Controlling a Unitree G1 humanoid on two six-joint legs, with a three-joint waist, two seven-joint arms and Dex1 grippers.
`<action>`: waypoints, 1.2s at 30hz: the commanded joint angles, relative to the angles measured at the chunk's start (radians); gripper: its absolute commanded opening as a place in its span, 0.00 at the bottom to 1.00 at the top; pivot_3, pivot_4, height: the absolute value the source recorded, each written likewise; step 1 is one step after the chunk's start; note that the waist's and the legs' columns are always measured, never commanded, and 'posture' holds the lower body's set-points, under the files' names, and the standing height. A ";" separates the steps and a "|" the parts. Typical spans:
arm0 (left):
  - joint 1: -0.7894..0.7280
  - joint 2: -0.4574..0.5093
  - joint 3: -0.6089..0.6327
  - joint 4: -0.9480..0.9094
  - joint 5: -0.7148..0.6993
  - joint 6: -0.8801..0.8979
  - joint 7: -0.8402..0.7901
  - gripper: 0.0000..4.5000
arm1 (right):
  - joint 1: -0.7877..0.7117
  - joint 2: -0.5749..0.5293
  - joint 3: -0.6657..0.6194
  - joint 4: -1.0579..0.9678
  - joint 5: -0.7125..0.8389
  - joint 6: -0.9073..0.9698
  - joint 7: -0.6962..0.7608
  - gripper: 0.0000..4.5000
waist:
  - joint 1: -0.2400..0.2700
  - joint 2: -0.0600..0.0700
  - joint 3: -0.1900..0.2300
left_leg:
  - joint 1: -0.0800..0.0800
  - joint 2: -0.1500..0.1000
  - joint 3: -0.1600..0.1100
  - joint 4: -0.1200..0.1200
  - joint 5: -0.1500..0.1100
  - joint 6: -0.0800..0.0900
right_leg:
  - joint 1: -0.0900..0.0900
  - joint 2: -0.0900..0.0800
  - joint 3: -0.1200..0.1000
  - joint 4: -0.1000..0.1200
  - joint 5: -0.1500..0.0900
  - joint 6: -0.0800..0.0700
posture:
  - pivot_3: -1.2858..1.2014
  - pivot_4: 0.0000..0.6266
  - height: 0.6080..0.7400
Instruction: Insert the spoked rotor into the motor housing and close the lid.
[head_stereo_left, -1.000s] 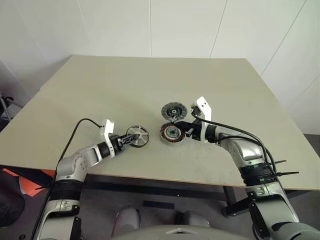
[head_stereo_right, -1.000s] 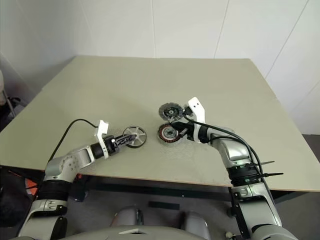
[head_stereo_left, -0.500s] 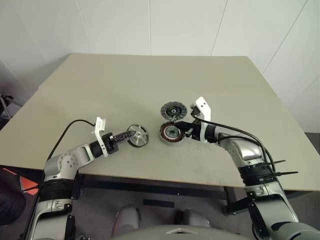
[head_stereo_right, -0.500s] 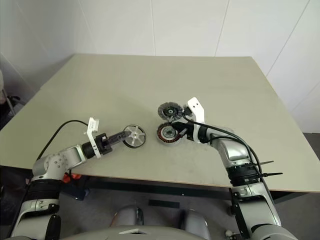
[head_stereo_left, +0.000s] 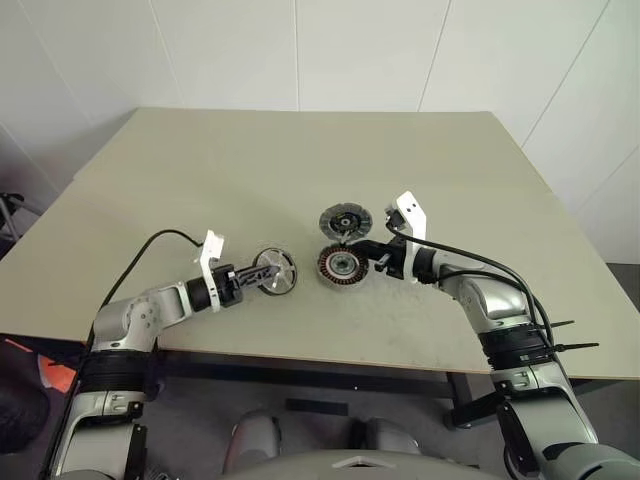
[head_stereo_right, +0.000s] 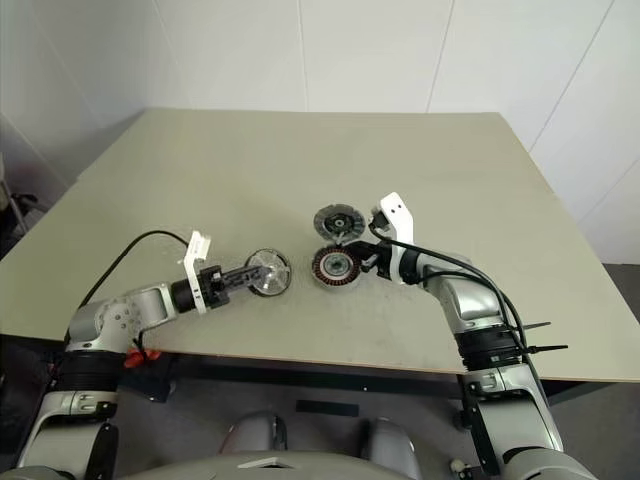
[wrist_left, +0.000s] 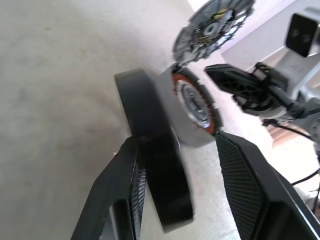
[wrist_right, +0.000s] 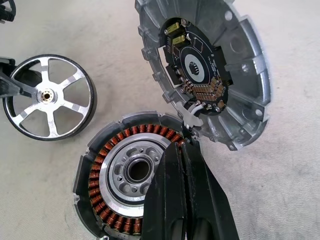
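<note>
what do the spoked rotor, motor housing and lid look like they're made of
Spoked rotor: bright bare metal, probably machined aluminium, given its shiny silver spokes; the rim is matte black, material unclear.
Motor housing: coppery-orange wire windings, likely enamelled copper, around a polished silver metal hub with a dark outer ring.
Lid: dull grey ribbed metal that looks cast, holding a black circuit board with small components.

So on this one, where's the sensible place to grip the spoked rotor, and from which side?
Probably across its black outer rim, from the robot's left. The spoked rotor stands tilted on edge, so the rim's faces are open to the left gripper, whose fingers already straddle it. The motor housing and right gripper crowd its other side.
</note>
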 joint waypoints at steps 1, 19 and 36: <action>-0.012 0.006 -0.006 0.030 0.031 -0.026 -0.001 0.49 | -0.015 0.002 -0.014 -0.012 0.000 -0.026 -0.008 0.00 | 0.002 0.000 0.000 | 0.000 0.000 0.000 0.000 0.000 0.000 | 0.000 0.000 0.000 0.000 0.000 0.000 | 0.52 0.00 1.00; -0.021 -0.017 -0.004 0.002 0.040 -0.045 -0.001 0.24 | -0.024 0.000 -0.022 -0.006 0.005 -0.028 -0.005 0.00 | 0.001 0.000 0.000 | 0.000 0.001 0.000 0.001 0.000 0.000 | 0.002 0.001 0.000 0.002 0.001 -0.001 | 0.52 0.00 1.00; -0.100 -0.103 -0.021 -0.056 -0.026 0.028 0.007 0.24 | 0.017 -0.081 -0.156 -0.105 0.136 0.027 0.043 0.00 | 0.002 0.000 0.000 | 0.000 0.002 0.000 0.001 0.000 0.000 | 0.000 0.002 0.000 0.002 0.001 -0.002 | 0.52 0.00 1.00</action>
